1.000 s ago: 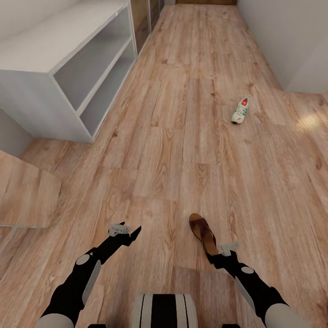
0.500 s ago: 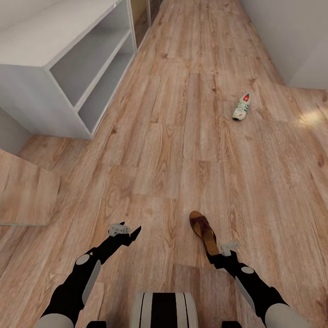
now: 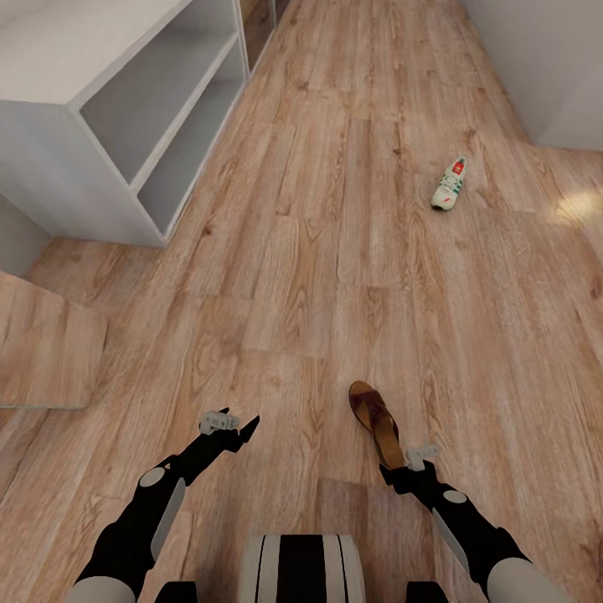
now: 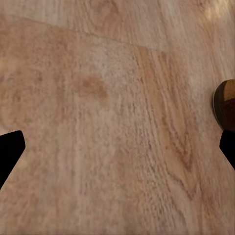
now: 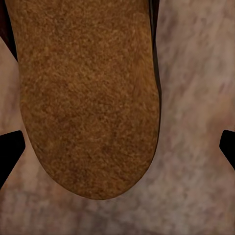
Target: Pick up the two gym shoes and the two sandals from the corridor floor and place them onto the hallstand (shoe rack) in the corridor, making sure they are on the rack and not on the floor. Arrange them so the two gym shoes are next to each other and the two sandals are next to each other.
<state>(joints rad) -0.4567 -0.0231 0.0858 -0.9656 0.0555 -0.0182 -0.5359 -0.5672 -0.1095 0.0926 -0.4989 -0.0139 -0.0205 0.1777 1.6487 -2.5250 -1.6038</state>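
Both arms reach low and forward, right gripper [image 3: 402, 463] jaws spread over sandal [image 3: 374, 416], left gripper [image 3: 243, 425] jaws spread.

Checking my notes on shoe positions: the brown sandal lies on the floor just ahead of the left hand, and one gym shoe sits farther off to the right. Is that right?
One slip: the sandal lies just ahead of the right hand, not the left hand, as the head view shows. The right wrist view looks straight down on its footbed. The gym shoe does sit farther off to the right on the floor.

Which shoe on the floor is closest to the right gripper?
The brown sandal: its heel end lies right at the right gripper. The white sneaker with green stripes lies much farther up the corridor.
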